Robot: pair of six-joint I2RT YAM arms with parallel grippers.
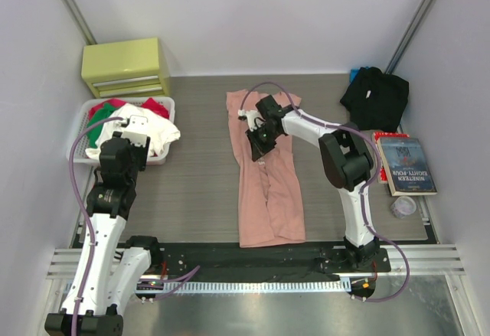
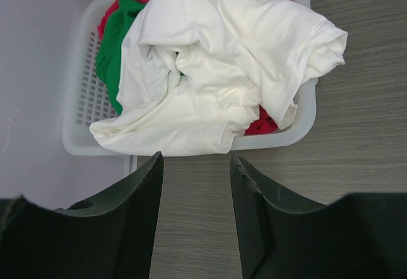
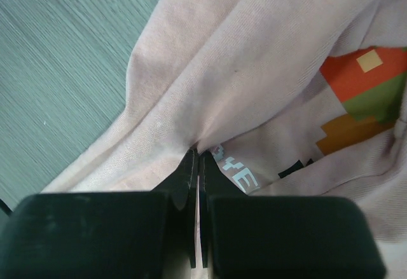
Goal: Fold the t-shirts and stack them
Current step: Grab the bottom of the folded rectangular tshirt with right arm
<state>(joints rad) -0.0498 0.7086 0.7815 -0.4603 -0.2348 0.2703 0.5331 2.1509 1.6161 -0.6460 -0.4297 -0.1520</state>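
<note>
The right gripper [image 3: 196, 158] pinched a fold of the salmon-pink t-shirt [image 1: 268, 198] lying lengthwise mid-table, starting a fold; lifting it over seemed next, while the left gripper [image 2: 194, 164] hung half-open, empty.

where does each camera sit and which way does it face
top external: above, behind the arms, looking down on the table; left arm and right arm show
left wrist: on the left arm, facing the basket; open left gripper below
right wrist: on the right arm, close on the pink t-shirt; right gripper shut on it
shared: top external also shows basket and pink t-shirt
</note>
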